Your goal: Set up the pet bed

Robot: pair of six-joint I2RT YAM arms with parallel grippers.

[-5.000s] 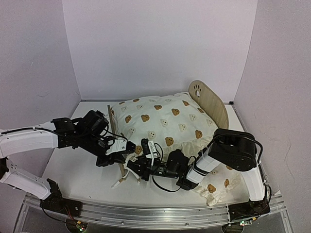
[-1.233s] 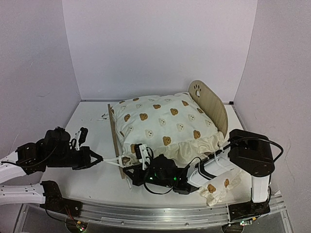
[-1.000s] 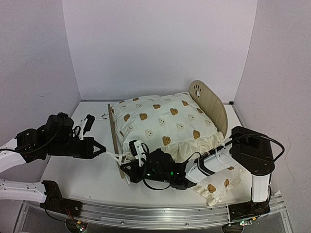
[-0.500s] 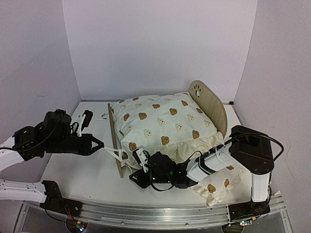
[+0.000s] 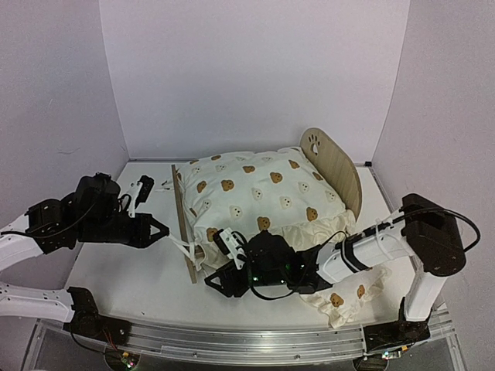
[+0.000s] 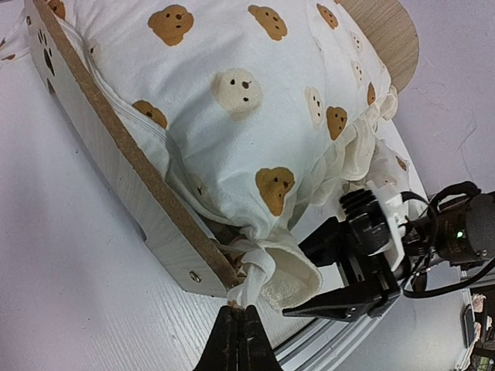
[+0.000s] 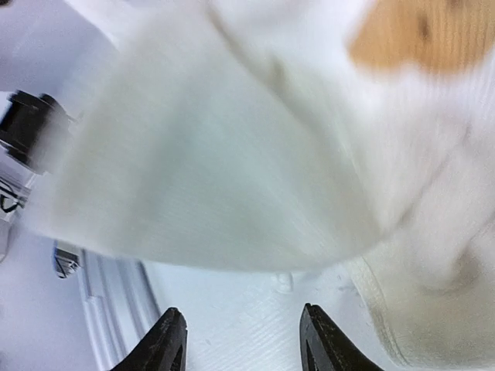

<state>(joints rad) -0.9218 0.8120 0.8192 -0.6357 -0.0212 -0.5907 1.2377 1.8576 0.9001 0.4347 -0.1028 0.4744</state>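
White surface, matte, with a faint wood-grain texture showing in the left wrist view. It's boxed in by three plain panels: back wall, left wall, right wall. All three are flat with a pale lilac cast. They meet at straight vertical seams in the two far corners. Aluminium rail runs along the near edge. Lighting is even and diffuse, soft shadows only. Small scuff mark on the left wall, low down.
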